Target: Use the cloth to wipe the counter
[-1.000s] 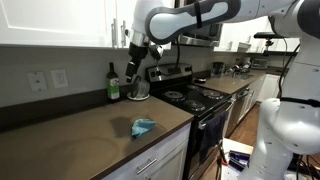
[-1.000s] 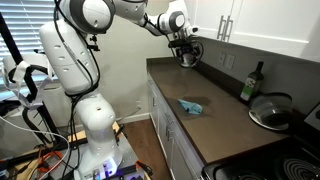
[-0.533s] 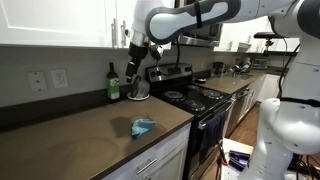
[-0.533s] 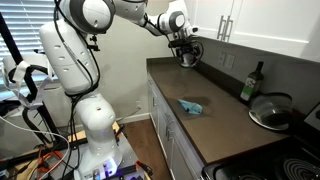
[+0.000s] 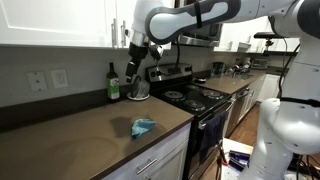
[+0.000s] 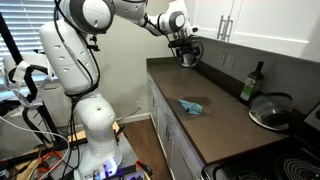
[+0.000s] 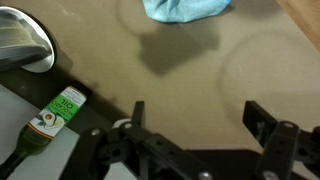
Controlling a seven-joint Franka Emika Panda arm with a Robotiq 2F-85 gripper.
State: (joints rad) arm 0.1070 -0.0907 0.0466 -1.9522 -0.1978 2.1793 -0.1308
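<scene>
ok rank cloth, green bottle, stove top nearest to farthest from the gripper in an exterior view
From the gripper:
1. cloth, on the counter below
2. green bottle, by the back wall; too close to call with cloth
3. stove top, past the counter's end

My claw (image 5: 134, 70) hung in the air above the counter (image 5: 80, 125), jaws apart and gripping nothing. The cloth (image 5: 144, 127) lay crumpled on the dark top at six o'clock from my claw, well apart from it, near the front edge. A green bottle (image 5: 113, 83) stood upright at eight o'clock of my claw, against the wall. The black stove (image 5: 200, 97) sat at four o'clock, and two wall outlets (image 5: 60, 77) at nine.
</scene>
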